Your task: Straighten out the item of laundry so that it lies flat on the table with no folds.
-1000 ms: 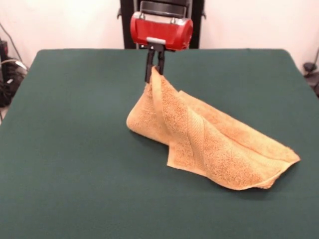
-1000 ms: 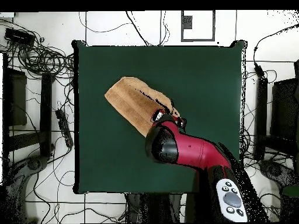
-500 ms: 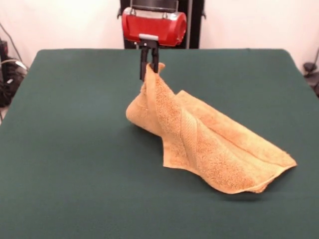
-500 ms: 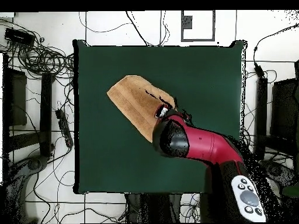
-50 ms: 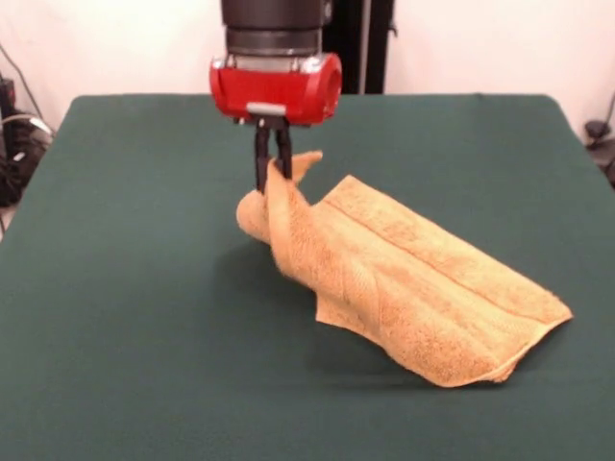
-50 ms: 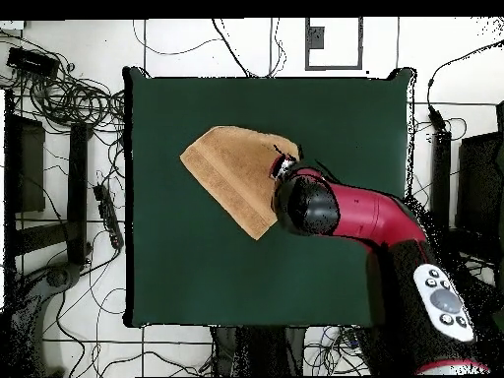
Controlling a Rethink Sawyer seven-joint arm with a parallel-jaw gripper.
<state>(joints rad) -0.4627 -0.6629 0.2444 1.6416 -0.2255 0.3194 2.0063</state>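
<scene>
arm (image 5: 276,38): vertical, from above | gripper (image 5: 272,171): pointing down | jaws: closed

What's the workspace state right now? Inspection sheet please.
Surface: table, dark green top, bare apart from the towel.
Job's things: towel folded over itself, not flat; one corner lifted, the rest trailing on the table.
Clutter: nothing seen on the table.
Grippers: end effector shut on the raised towel corner, arm coming in from the table's edge.
Cables: tangles of cables on the floor around the table, none on it.
Surroundings: dark equipment beside the table in the overhead view; pale wall behind it in the front view.
</scene>
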